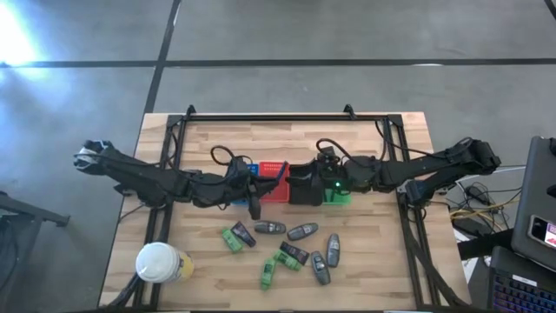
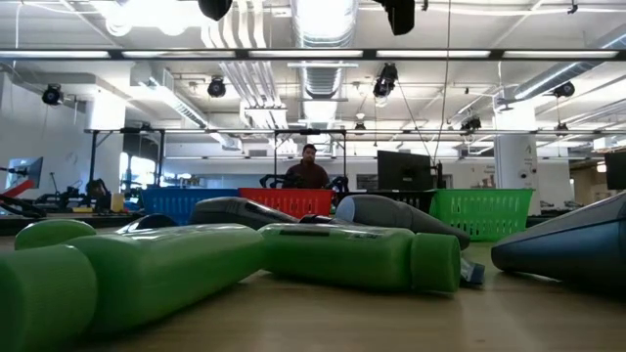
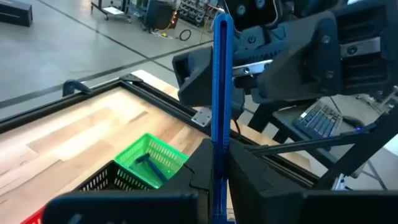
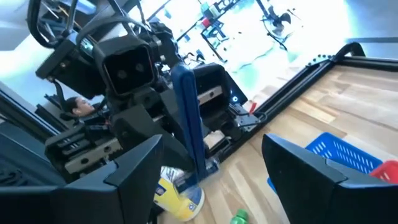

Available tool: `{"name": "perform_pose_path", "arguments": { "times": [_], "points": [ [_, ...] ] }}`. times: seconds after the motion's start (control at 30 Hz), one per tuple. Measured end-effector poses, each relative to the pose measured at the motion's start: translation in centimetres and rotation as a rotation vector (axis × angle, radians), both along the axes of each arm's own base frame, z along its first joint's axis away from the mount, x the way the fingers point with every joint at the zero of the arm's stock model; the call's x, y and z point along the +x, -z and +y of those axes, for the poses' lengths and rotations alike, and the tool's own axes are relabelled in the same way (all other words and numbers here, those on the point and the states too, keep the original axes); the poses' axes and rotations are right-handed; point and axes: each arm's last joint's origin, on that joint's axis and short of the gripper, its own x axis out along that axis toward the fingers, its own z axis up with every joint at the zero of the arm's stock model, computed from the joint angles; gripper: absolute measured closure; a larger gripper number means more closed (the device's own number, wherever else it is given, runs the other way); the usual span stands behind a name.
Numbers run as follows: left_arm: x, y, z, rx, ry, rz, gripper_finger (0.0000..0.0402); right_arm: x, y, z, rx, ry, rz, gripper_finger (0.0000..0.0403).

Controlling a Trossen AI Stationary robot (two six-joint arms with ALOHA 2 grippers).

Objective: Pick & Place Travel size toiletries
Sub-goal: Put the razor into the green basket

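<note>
While the travel size toiletries lie scattered on the near half of the wooden table, both my arms hang folded over the row of slotted baskets at its middle. My left gripper sits by the blue basket with its tip toward my right gripper; my right gripper rests above the black basket, between the red basket and the green basket. Each wrist view shows a thin blue upright piece; my left fingers are closed on it and my right fingers stand apart, and I cannot tell what that piece is. Green packets, grey oval tubes and a dark packet are all apart from my fingers; none lies in a basket that I can see. A large white-lidded cup stands at the table's near left corner. I judge that picking has begun: the next move calls for closing my open right gripper on the blue piece
</note>
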Motion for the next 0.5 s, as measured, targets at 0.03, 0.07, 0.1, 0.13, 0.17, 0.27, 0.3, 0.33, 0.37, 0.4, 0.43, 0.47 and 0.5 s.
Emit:
{"name": "perform_pose_path", "arguments": {
  "times": [0.03,0.07,0.1,0.13,0.17,0.27,0.3,0.33,0.37,0.4,0.43,0.47,0.5],
  "points": [
    [0.0,0.0,0.0,-0.001,0.001,-0.004,0.0374,0.0,0.0,0.0,-0.001,0.0,-0.002,0.014],
    [0.1,-0.1,0.0,0.003,0.001,-0.008,0.0374,0.0,0.0,0.0,0.001,0.0,-0.002,0.0144],
    [0.1,-0.2,0.1,0.009,0.001,-0.014,0.0374,0.1,0.0,0.0,0.002,0.0,0.0,0.0147],
    [0.1,-0.3,0.1,0.012,0.006,-0.026,0.0374,0.1,0.2,0.0,0.002,0.0,0.003,0.0151],
    [0.2,-0.4,0.1,0.011,0.019,-0.04,0.0374,0.2,0.2,0.0,0.004,0.0,0.006,0.0154],
    [0.3,-0.4,0.2,0.013,0.037,-0.044,0.0374,0.2,0.3,0.0,0.003,0.0,0.011,0.0161],
    [0.5,-0.3,0.2,0.014,0.035,-0.041,0.0374,0.2,0.3,0.0,0.002,0.0,0.006,0.0163],
    [0.6,-0.2,0.2,0.015,0.038,-0.037,0.0374,0.2,0.2,0.0,0.0,0.0,0.003,0.0164],
    [0.8,0.0,0.1,0.015,0.042,-0.032,0.0374,0.2,0.2,0.0,0.0,0.0,0.0,0.0165],
    [1.0,0.2,0.0,0.012,0.048,-0.031,0.0374,0.2,0.2,0.0,-0.002,0.0,0.001,0.0165],
    [1.3,0.4,-0.1,0.008,0.056,-0.038,0.0374,0.2,0.2,0.0,-0.002,0.0,0.001,0.0164],
    [1.6,0.5,-0.2,0.006,0.061,-0.042,0.0374,0.2,0.2,0.0,-0.002,0.0,0.001,0.0163],
    [1.9,0.8,-0.3,0.008,0.061,-0.036,0.0374,0.2,0.2,0.0,0.002,0.0,0.001,0.0161]
  ]
}}
